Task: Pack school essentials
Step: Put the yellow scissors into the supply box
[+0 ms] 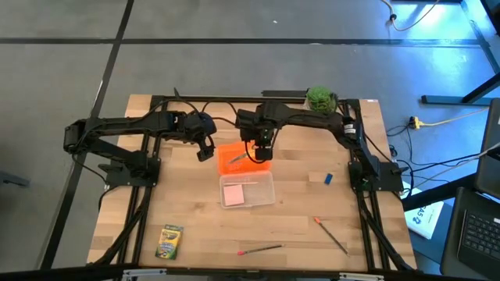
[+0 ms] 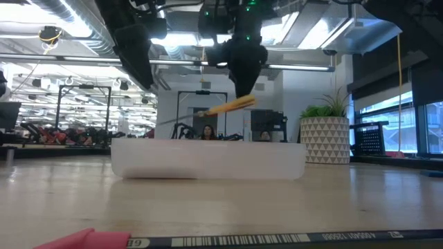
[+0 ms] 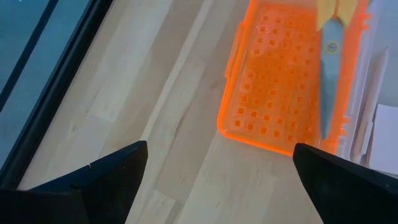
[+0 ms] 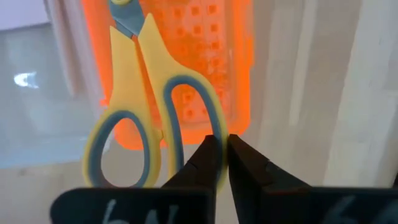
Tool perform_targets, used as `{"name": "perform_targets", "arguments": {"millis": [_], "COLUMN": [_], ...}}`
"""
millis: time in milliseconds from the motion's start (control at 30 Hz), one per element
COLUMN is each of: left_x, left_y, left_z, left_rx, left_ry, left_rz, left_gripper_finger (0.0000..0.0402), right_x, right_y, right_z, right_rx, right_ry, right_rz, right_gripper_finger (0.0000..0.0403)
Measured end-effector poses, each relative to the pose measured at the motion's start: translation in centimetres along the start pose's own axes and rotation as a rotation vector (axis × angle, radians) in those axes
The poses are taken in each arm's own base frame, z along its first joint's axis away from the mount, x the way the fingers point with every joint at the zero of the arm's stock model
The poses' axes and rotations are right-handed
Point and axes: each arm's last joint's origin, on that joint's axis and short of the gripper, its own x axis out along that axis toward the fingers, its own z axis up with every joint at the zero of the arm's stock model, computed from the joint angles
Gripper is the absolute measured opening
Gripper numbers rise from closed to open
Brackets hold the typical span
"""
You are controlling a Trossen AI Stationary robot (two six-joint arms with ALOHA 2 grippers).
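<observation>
1. Green-and-yellow crayon box (image 1: 169, 241) lies at the table's near left corner, well apart from the case, not yet packed; the wooden table (image 1: 125, 187) around it carries nothing else on that side

2. Left gripper (image 1: 205, 151) hovers just left of the orange lid (image 1: 233, 158), its fingers (image 3: 106, 177) spread wide and holding nothing; the left wrist view looks down on the lid's perforated surface

3. Clear plastic case (image 1: 248, 190) sits mid-table with its lid folded open behind it; a pink square pad (image 1: 233, 193) and a pale pen or pencil already lie inside, the two items judged packed

4. Right gripper (image 1: 260, 152) hangs over the lid, pinched tight on one handle loop of the yellow-handled scissors (image 4: 146, 115); in the low view the scissors (image 2: 225, 107) are clear of the case rim, tilted, blades trailing to one side, so this item is in transit and not yet set down

5. Red-tipped pencil (image 1: 260, 250) lies near the front edge, outside the case

6. Second red-tipped pencil (image 1: 331, 232) rests to the right of the first, also unpacked

7. Tiny blue piece (image 1: 329, 179) lies right of the case, apart from it, still to be collected

8. Potted green plant (image 1: 320, 97) stands at the far edge, not part of the packing

9. Progress, as judged: two items in, one carried, four remaining
</observation>
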Motion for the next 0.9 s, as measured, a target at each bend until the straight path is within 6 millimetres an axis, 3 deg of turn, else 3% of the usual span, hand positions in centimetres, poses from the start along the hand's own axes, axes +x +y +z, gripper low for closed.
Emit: {"name": "perform_targets", "arguments": {"millis": [533,900], "left_x": [-0.4,-1.0], "left_y": [-1.9,-4.0], "left_z": [-0.3,-0.8], "left_rx": [0.072,0.163], "left_ry": [-0.008,-0.017], "left_rz": [-0.048,-0.097], "left_gripper_finger": [0.0396,0.0396], "right_x": [-1.1,3.4], "right_y": [6.0,8.4], "right_z": [0.6,0.2], "right_rx": [0.105,0.202], "right_ry": [0.017,0.066], "right_rz": [0.089,0.091], "right_gripper_finger": [0.0032,0.0031]}}
